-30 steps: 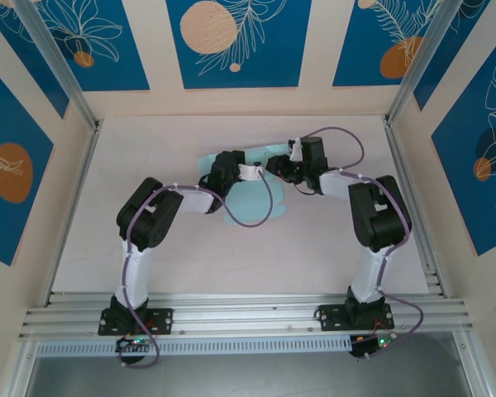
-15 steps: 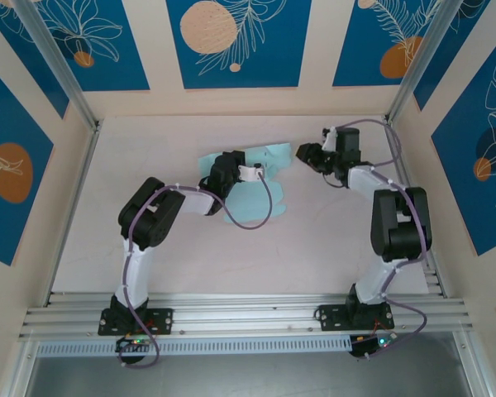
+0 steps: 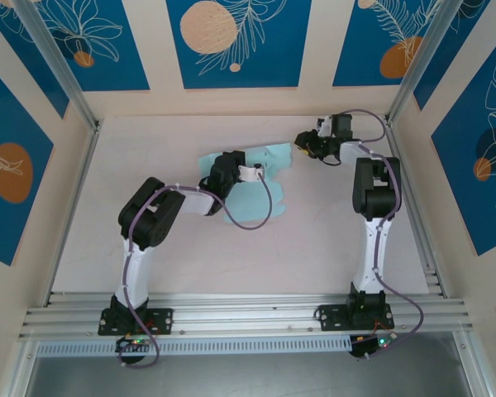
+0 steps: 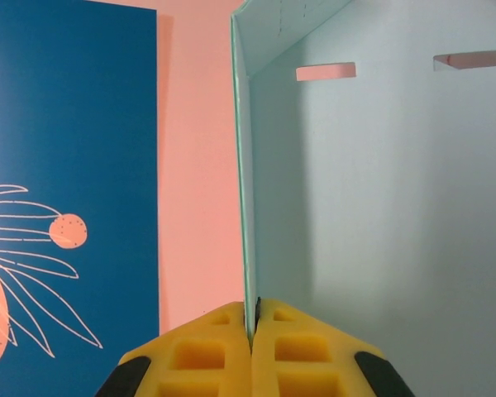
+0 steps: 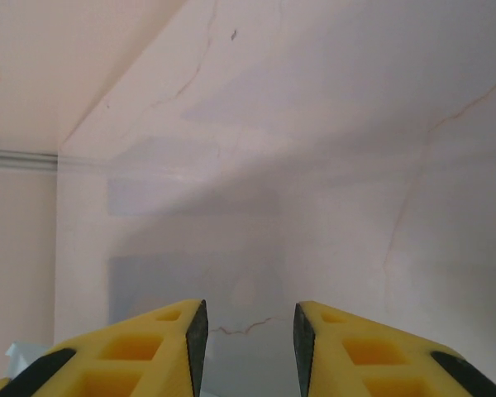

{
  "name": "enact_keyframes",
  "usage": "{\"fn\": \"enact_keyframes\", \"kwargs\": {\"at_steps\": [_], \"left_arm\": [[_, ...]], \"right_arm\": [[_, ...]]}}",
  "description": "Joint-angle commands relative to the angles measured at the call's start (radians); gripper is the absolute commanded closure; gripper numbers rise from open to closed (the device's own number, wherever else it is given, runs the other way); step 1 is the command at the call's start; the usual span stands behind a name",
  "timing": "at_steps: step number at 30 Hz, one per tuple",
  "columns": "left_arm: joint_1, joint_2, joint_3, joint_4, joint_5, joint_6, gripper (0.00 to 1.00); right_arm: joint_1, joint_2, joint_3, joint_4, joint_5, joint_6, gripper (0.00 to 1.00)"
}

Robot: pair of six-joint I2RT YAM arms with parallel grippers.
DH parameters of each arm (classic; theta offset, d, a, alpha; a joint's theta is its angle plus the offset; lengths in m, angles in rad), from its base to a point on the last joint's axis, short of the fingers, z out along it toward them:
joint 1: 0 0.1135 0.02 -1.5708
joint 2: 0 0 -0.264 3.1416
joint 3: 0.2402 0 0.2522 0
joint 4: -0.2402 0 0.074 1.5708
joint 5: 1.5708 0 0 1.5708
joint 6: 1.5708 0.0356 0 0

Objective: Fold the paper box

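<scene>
One paper box (image 3: 246,201) — a single pale-blue card sheet — lies on the one bench (image 3: 190,248), with two slots (image 4: 326,72) cut in its panel. Two arms stand by the box, the left arm (image 3: 145,219) on its left and the right arm (image 3: 374,190) on its right. Each ends in one claw — the left claw (image 4: 252,347) and the right claw (image 5: 248,331).

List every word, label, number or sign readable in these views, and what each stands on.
None readable. The paper box is plain pale-blue card with cut slots only; the wall panels bear leaf-and-circle prints, no lettering; the yellow pads of the left gripper and right gripper are unmarked.
</scene>
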Motion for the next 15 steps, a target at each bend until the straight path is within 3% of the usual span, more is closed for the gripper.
{"fn": "enact_keyframes", "kwargs": {"at_steps": [1,7,15], "left_arm": [[-0.011,0.034,-0.012,-0.013,0.016,0.03,1.0],[-0.011,0.035,0.004,-0.015,0.011,0.029,1.0],[-0.011,0.046,0.023,-0.01,0.0,0.026,1.0]], "right_arm": [[0.015,0.047,0.076,-0.078,-0.071,-0.024,0.64],[0.016,0.053,0.047,-0.043,-0.155,-0.043,0.64],[-0.001,-0.065,-0.152,0.18,-0.341,0.002,0.64]]}}
